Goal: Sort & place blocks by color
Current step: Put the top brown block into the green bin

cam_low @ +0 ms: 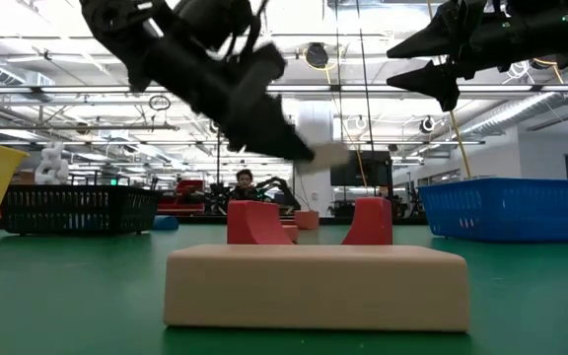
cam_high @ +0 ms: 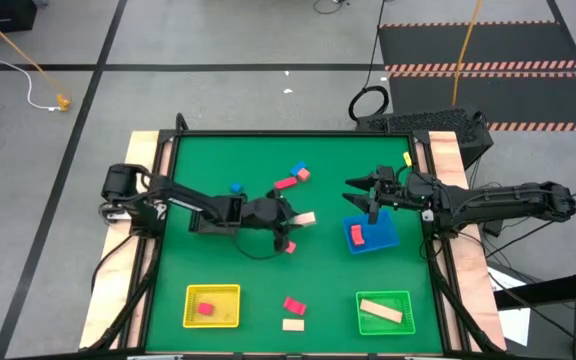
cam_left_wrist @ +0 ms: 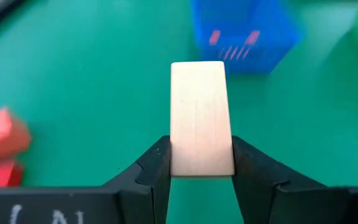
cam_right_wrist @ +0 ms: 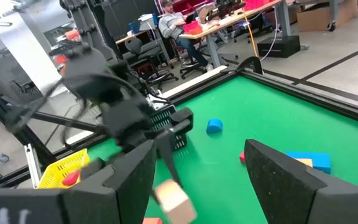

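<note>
In the left wrist view a cream bar block (cam_left_wrist: 201,106) sticks out ahead of my left gripper (cam_left_wrist: 201,158), which is shut on it. From above, that gripper (cam_high: 294,218) is at the mat's middle with the cream block (cam_high: 305,218) at its tip. A small red block (cam_high: 289,246) lies on the mat just near of it. My right gripper (cam_high: 354,190) hangs open above the far edge of the blue tray (cam_high: 386,240), with nothing between its fingers (cam_right_wrist: 278,177). That tray holds a red block (cam_high: 356,235). My left gripper pinches the cream block between its two fingers (cam_left_wrist: 157,165), on the two long sides at the end nearest the wrist (cam_left_wrist: 201,167). The fingers slant down from the table's left and lie along the block, which juts forward past them. The block (cam_low: 328,156) is lifted clear of the mat.
At the near edge stand a yellow tray (cam_high: 230,318) with a red block and a green tray (cam_high: 400,300) with a cream bar. Between them lie a red block (cam_high: 294,304) and a cream block (cam_high: 292,324). Red and blue blocks (cam_high: 296,176) and a blue piece (cam_high: 236,187) lie farther back.
</note>
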`<state>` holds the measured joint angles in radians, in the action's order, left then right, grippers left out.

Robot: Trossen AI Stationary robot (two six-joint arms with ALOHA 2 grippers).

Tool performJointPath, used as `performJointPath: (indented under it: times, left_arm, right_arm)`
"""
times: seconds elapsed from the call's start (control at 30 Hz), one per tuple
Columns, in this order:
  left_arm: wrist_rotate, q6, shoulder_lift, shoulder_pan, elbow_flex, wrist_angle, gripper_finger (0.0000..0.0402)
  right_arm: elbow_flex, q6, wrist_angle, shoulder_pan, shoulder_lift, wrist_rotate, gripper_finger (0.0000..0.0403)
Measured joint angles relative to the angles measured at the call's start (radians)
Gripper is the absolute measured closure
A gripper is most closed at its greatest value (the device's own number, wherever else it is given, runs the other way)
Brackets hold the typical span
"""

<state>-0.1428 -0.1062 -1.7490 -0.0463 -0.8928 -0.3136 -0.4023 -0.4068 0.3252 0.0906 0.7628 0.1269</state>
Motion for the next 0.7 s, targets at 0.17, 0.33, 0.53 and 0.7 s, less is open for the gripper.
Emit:
performJointPath:
  times: [0.17,0.33,0.53,0.7]
  left_arm:
    - [0.004,0.01,0.032,-0.026,-0.002,-0.058,0.0269]
    - [-0.013,0.103,0.043,-0.053,-0.001,-0.118,0.0269]
    - [-0.05,0.197,0.042,-0.067,-0.001,-0.177,0.0269]
    - [-0.051,0.207,0.042,-0.067,-0.001,-0.196,0.0269]
  right_arm:
    - [0.001,0.002,0.012,0.0,0.001,0.005,0.0165]
    - [0.001,-0.081,0.124,0.001,0.001,0.002,0.0165]
    - [0.001,-0.203,0.203,-0.001,0.0,0.002,0.0165]
    - [0.001,-0.21,0.218,-0.001,0.0,0.002,0.0165]
